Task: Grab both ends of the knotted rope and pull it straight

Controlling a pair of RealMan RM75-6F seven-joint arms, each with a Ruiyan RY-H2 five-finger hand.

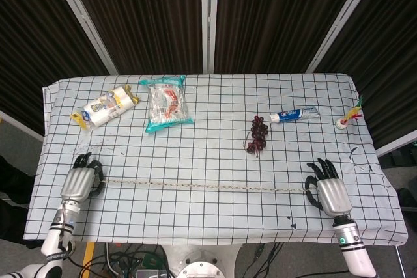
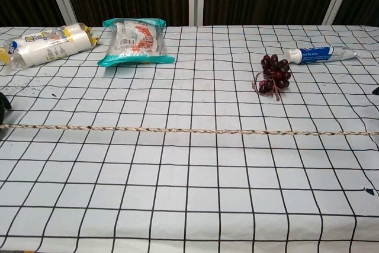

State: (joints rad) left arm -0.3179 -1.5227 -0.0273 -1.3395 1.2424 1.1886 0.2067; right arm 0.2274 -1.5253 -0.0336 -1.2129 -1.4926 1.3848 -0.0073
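- Rope: runs taut and straight across the near part of the table, from my left hand to my right; in the chest view it shows as one level line spanning the whole picture.
- My left hand: near-left on the table, fingers curled over the left end of the rope and clamped on it.
- My right hand: near-right on the table, fingers curled over the right end of the rope and holding it.
- Chest view of the hands: only dark slivers at the left and right edges; their grip cannot be told from there.
- Bunch of dark red grapes: right of centre, beyond the rope and apart from it.
- Toothpaste tube: lying flat just right of and beyond the grapes.
- Teal-edged clear snack bag: far, left of centre.
- Yellow-and-white packet: far left, beside the teal bag.
- Small colourful object: at the far right edge; too small to identify.
- Table covering: white cloth with a black grid.
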